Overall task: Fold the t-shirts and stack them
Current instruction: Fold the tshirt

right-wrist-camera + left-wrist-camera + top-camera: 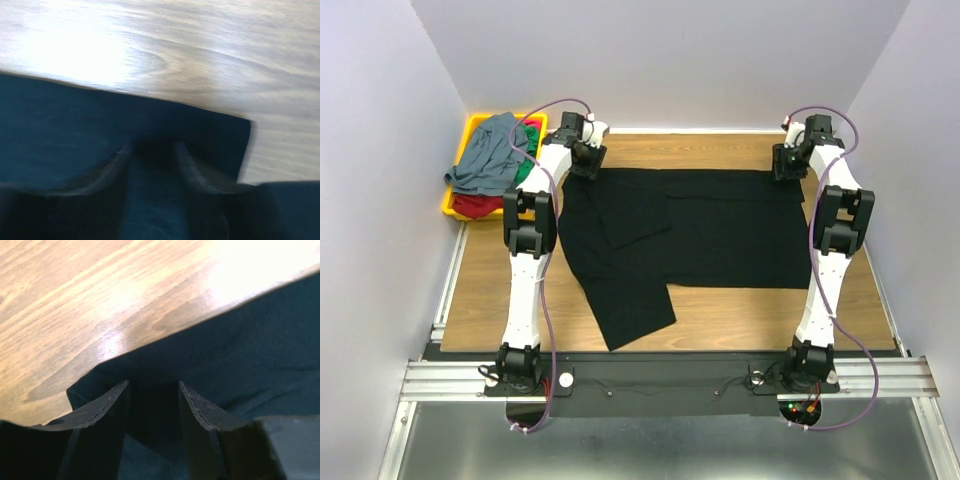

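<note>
spreading over most of the worktop (pixel 740 310), the black shirt (pixel 720 230) lies flat with its long axis running left to right. its far edge is straight along the back, and one flap reaches toward the near edge, left of centre. at the far left corner a yellow tray (pixel 472 122) holds a heap: grey shirt (pixel 490 155), green shirt (pixel 523 172), red shirt (pixel 475 205). left tool (pixel 152 385) and right tool (pixel 152 145) sit at the black shirt's far corners, jaws parted over the cloth.

Pale walls (pixel 660 60), wooden table (pixel 485 290), glare (pixel 250 270) perhaps from overhead
</note>
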### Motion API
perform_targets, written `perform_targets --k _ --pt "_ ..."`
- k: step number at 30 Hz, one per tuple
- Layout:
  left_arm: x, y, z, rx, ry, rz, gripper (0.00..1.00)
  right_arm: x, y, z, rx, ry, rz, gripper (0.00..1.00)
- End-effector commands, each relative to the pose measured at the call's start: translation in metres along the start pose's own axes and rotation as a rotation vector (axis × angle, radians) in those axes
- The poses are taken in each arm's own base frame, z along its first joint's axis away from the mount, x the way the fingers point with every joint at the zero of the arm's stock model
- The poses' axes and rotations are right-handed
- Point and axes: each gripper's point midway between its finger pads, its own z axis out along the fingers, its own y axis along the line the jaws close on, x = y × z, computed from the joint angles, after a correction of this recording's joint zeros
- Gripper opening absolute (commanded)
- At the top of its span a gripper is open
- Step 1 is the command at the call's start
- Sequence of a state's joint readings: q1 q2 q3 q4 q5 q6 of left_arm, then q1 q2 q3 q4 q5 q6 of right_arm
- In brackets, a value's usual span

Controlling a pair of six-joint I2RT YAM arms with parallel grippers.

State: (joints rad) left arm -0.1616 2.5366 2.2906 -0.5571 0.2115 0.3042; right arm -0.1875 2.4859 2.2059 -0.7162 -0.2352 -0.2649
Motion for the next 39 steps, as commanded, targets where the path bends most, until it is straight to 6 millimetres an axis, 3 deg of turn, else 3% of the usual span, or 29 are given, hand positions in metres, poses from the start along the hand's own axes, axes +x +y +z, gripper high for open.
perform_targets --k 1,2,3,4,5,6,8,9,10,11,12,13,14,16,17,18,19,21,22,23,25,29,33,39 --pt "-0.054 -0.008 -0.064 0.072 -0.143 0.086 0.59 -0.020 0.007 -0.022 -0.013 -0.055 -0.013 0.61" --pt "-0.059 -0.014 -0.074 0.097 -0.171 0.096 0.63 -0.026 0.011 -0.035 -0.025 -0.075 -0.034 0.67" --pt "-0.082 -0.026 -0.110 0.136 -0.253 0.130 0.65 -0.029 0.016 -0.047 -0.039 -0.089 -0.052 0.78" --pt "-0.089 -0.033 -0.126 0.160 -0.283 0.144 0.66 -0.038 0.025 -0.079 -0.051 -0.128 -0.080 0.87" --pt "-0.083 -0.039 -0.134 0.183 -0.285 0.148 0.67 -0.037 0.027 -0.091 -0.053 -0.135 -0.114 0.93" --pt "-0.098 -0.049 -0.172 0.202 -0.355 0.185 0.67 -0.038 0.032 -0.109 -0.054 -0.151 -0.140 0.98" --pt "-0.077 -0.064 -0.184 0.248 -0.346 0.209 0.68 -0.028 0.042 -0.146 -0.053 -0.167 -0.225 1.00" --pt "-0.081 -0.074 -0.219 0.260 -0.403 0.239 0.68 -0.020 0.046 -0.157 -0.054 -0.159 -0.253 1.00" --pt "-0.073 -0.078 -0.227 0.265 -0.409 0.251 0.68 -0.009 0.050 -0.165 -0.065 -0.143 -0.283 1.00" --pt "-0.043 -0.090 -0.219 0.315 -0.366 0.270 0.68 0.010 0.057 -0.183 -0.072 -0.117 -0.343 1.00" --pt "-0.037 -0.098 -0.243 0.325 -0.394 0.316 0.68 0.026 0.061 -0.188 -0.089 -0.085 -0.369 1.00" --pt "0.000 -0.108 -0.233 0.362 -0.319 0.342 0.67 0.036 0.065 -0.196 -0.103 -0.071 -0.440 1.00" --pt "0.014 -0.113 -0.237 0.373 -0.298 0.373 0.67 0.061 0.072 -0.207 -0.123 -0.039 -0.468 1.00" --pt "0.041 -0.131 -0.250 0.389 -0.256 0.447 0.66 0.091 0.077 -0.220 -0.135 0.013 -0.515 1.00" --pt "0.070 -0.145 -0.253 0.417 -0.195 0.498 0.66 0.119 0.081 -0.227 -0.147 0.052 -0.573 0.99" --pt "0.088 -0.145 -0.246 0.429 -0.145 0.500 0.65 0.129 0.080 -0.229 -0.135 0.067 -0.603 0.99" --pt "0.112 -0.160 -0.250 0.456 -0.113 0.530 0.64 0.144 0.076 -0.230 -0.121 0.106 -0.626 0.95" --pt "0.132 -0.171 -0.254 0.468 -0.094 0.568 0.62 0.167 0.072 -0.232 -0.122 0.155 -0.703 0.85" --pt "0.136 -0.180 -0.262 0.473 -0.112 0.592 0.61 0.191 0.073 -0.231 -0.136 0.201 -0.720 0.76" --pt "0.154 -0.195 -0.261 0.509 -0.082 0.621 0.61 0.201 0.066 -0.232 -0.126 0.233 -0.772 0.73" --pt "0.168 -0.216 -0.268 0.540 -0.087 0.668 0.61 0.227 0.061 -0.232 -0.133 0.291 -0.817 0.63" --pt "0.180 -0.238 -0.277 0.585 -0.097 0.688 0.61 0.252 0.052 -0.226 -0.161 0.362 -0.837 0.52" --pt "0.194 -0.250 -0.276 0.622 -0.062 0.711 0.60 0.263 0.037 -0.215 -0.170 0.396 -0.801 0.48" --pt "0.201 -0.257 -0.274 0.654 -0.048 0.716 0.60 0.273 0.032 -0.202 -0.174 0.412 -0.779 0.52"
